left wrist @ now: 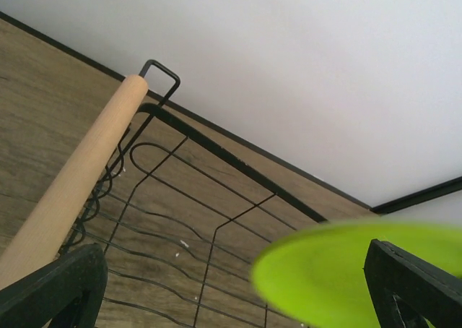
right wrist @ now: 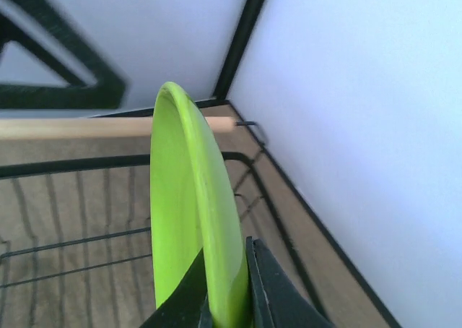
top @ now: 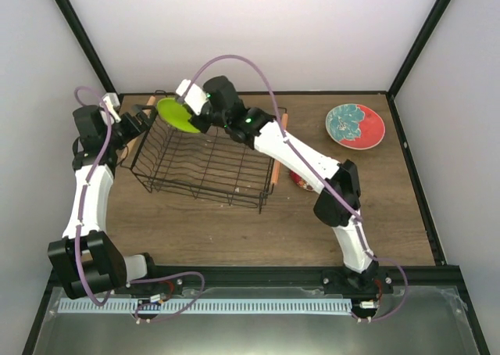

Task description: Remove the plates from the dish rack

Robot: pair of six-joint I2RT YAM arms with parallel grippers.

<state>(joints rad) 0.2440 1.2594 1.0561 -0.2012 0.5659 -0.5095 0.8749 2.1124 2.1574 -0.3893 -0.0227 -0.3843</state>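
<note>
1. Step in hand, as judged: the lime plate [top: 176, 115] is to be taken out of the dish rack [top: 203, 192]; it is seen tilted above the rack's far left corner
2. To be done well: the plate should be raised clear of the wires and the wooden handle [left wrist: 79, 176] before it is swung aside, since only its rim is pinched
3. Right gripper [right wrist: 229, 303]: narrowed onto the plate's rim, one finger on each face
4. Left gripper [top: 145, 120]: spread wide, nothing held, beside the handle; contact cannot be told
</note>
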